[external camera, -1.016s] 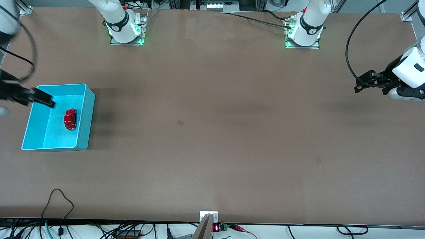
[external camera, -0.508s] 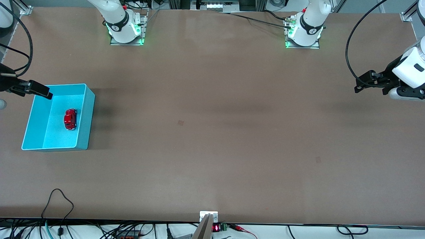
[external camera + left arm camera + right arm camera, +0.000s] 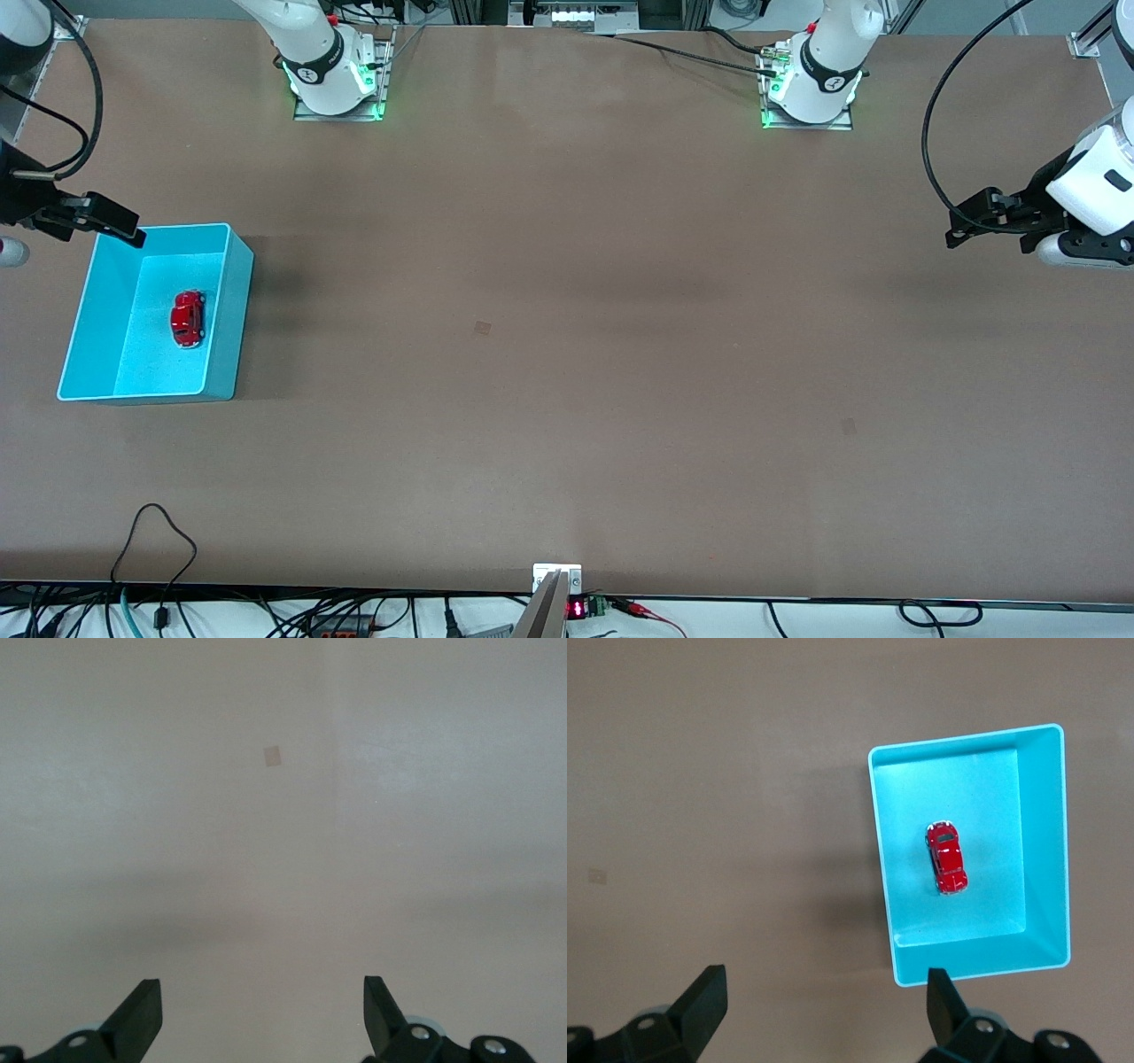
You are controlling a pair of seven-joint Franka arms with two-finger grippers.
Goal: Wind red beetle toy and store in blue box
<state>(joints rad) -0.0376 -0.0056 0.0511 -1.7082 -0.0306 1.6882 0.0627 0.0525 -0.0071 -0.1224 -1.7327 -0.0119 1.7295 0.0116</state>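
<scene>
Red beetle toy (image 3: 188,318) glossy, in blue box (image 3: 223,306) | right tool (image 3: 115,227), left tool (image 3: 966,221) released

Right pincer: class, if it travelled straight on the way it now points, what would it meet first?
Judging by its wrist view, the open right pincer points down at bare table beside the blue box, so probably the tabletop first; the box and red beetle toy lie off-line.

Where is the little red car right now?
The red beetle toy sits on the floor inside the blue box, at the right arm's end of the table; no gripper touches it.
</scene>
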